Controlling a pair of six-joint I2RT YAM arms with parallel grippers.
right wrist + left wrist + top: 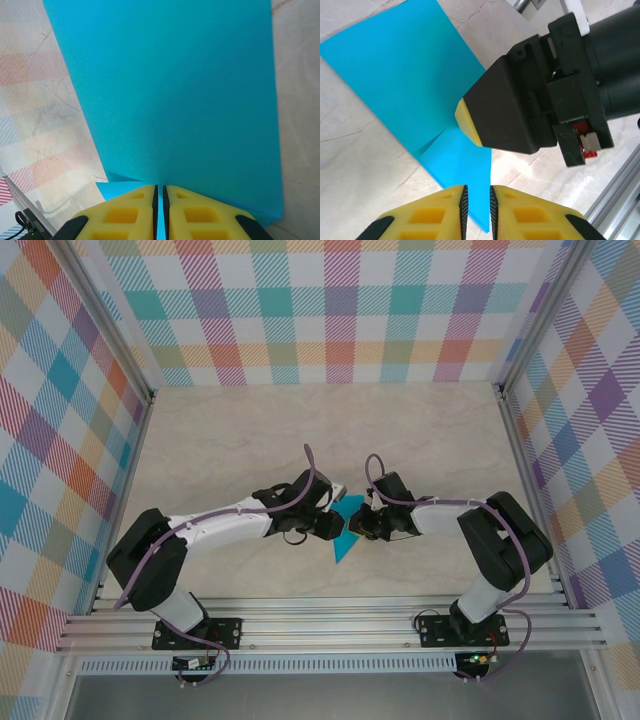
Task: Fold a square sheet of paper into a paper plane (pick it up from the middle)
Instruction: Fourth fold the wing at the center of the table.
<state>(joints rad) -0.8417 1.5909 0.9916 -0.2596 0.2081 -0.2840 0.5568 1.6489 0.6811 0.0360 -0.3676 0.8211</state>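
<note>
The thin teal-blue sheet of paper (405,65), partly folded with a crease showing across it, is being gripped by the right gripper near the middle of the table. In the left wrist view, a narrow pointed part of the sheet is lying below the yellow fingers (440,212) of the left gripper (478,192), which are standing almost together with nothing between them. Just beyond, the yellow tip of the black right gripper (466,120) is being pressed against the sheet beside the crease. In the right wrist view, an edge of the paper is being clamped by that gripper's nearly closed fingers, and the sheet is spreading away from them. Whether the paper is resting flat cannot be told.

The work is being done over a pale marbled beige table (250,430), enclosed by bright plaid-patterned wall panels (340,310), with aluminium rails (330,625) running along the near edge.
</note>
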